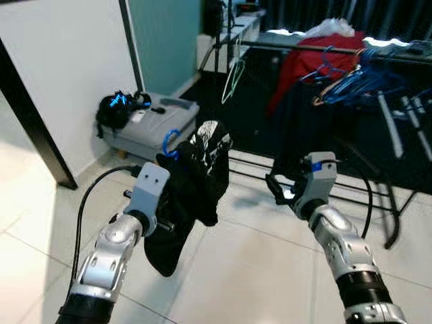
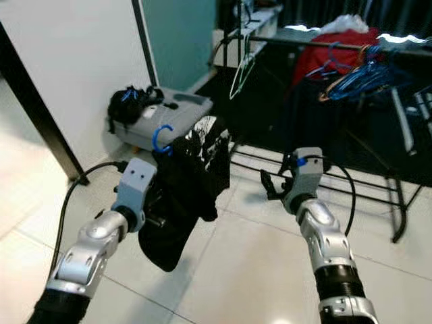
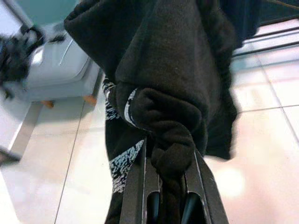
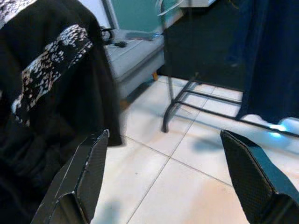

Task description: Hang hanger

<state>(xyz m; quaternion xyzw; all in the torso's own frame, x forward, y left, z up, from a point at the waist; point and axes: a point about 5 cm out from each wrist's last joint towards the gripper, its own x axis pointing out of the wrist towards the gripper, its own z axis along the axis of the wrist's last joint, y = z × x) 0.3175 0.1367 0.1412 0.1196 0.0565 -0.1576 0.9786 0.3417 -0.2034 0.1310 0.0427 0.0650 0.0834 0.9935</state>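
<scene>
Left end effector (image 3: 170, 186) gripping garment (image 1: 192, 182), tiled floor (image 1: 236, 270)

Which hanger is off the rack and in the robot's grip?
The blue-hooked hanger carrying the black garment, clamped by the left gripper; the others hang on the rack.

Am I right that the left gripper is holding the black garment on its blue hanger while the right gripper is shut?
Not quite. The right gripper is open, its fingers wide apart in the right wrist view. The left gripper does hold the black garment on its blue hanger.
</scene>
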